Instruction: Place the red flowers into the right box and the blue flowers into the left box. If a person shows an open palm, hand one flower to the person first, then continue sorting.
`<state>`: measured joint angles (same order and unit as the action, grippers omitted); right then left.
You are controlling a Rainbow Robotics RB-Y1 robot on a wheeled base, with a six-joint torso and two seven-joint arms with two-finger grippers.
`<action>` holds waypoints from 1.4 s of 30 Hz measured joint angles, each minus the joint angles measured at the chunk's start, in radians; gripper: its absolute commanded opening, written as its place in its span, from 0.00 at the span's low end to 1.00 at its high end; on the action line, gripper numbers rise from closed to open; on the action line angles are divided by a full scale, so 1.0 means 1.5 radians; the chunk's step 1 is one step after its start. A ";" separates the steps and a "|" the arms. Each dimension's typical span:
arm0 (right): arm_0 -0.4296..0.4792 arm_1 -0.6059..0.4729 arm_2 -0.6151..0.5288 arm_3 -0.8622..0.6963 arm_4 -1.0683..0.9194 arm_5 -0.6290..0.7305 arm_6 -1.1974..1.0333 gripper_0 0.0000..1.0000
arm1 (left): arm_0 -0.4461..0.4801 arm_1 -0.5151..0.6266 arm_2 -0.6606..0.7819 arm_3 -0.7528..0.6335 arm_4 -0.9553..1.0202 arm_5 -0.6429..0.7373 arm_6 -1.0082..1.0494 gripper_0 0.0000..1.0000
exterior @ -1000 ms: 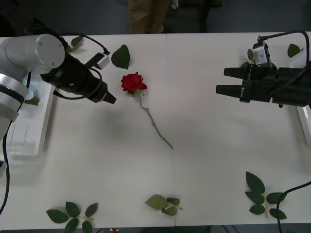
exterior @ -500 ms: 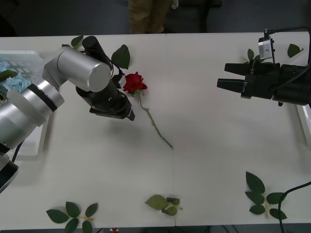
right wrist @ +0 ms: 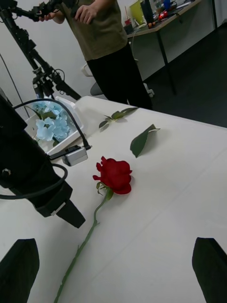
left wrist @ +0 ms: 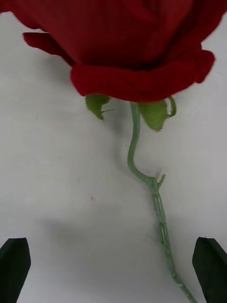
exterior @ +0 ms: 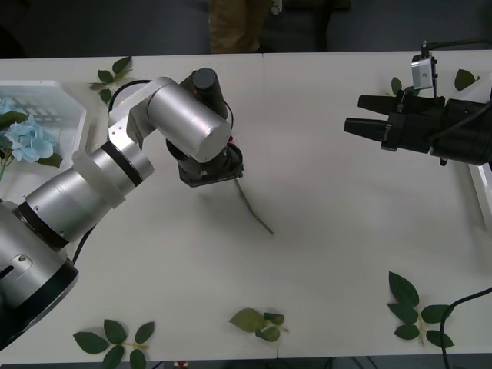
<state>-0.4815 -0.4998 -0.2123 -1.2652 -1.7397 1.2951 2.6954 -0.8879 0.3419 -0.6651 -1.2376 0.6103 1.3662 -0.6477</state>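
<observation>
Black fingertips of the left gripper [left wrist: 113,270] sit spread wide, one at each side w/ the rose stem running down between them. Nothing pinched yet. That gripper hangs right over the red rose [right wrist: 115,174], pointing down; in the front view the arm's silver forearm covers the bloom, only the lower stem [exterior: 254,209] pokes out toward the robot.

Working outward from the rose: a loose dark leaf [right wrist: 142,140] lies just beyond the bloom, a small sprig further on. To the rose's left, well apart, the left box [exterior: 73,108] at the table edge w/ blue flowers [exterior: 29,141] already in it. Far to the rose's right, the right gripper [exterior: 354,112] hovers above the table, fingers apart, empty, aimed back toward the rose. Behind that arm, a strip of the right box rim [exterior: 484,192] at the table's right edge.

Person stands past the far table edge, hands busy on a tripod — no open palm on show, so no handover called for, I'd say.

Step in hand: picking up the rose, approach phase. Next move likely: drop a bit lower, close on the stem just under the bloom, lift, then carry it all the way across to the right box — long reach for the left arm, maybe a pass to the right gripper.
</observation>
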 measured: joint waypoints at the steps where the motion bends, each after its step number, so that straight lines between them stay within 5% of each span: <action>1: 0.000 0.000 0.000 0.000 0.000 0.000 0.000 0.95 | 0.000 -0.004 -0.011 0.004 -0.011 -0.011 0.005 1.00; 8: 0.000 0.000 0.000 0.000 -0.001 -0.001 0.000 0.94 | -0.004 -0.047 -0.064 0.107 -0.084 -0.089 0.151 1.00; 17: 0.000 0.000 0.000 0.000 -0.001 -0.001 0.000 0.94 | -0.036 -0.072 -0.064 0.165 -0.112 -0.124 0.149 1.00; 18: 0.000 0.000 0.000 0.000 -0.001 -0.001 0.000 0.94 | -0.037 -0.072 -0.064 0.167 -0.114 -0.126 0.148 0.94; 20: 0.000 0.000 0.000 0.000 -0.001 -0.001 0.000 0.94 | -0.037 -0.072 -0.064 0.169 -0.117 -0.128 0.147 0.47; 21: 0.000 0.000 0.000 0.000 -0.001 -0.001 0.000 0.94 | -0.037 -0.072 -0.064 0.171 -0.121 -0.128 0.146 0.00; 42: 0.001 0.000 0.000 0.001 -0.003 -0.001 0.000 0.94 | -0.041 -0.071 -0.064 0.183 -0.131 -0.133 0.111 0.00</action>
<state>-0.4801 -0.4995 -0.2124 -1.2634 -1.7435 1.2933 2.6954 -0.9501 0.2352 -0.7607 -0.9633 0.4138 1.1660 -0.4810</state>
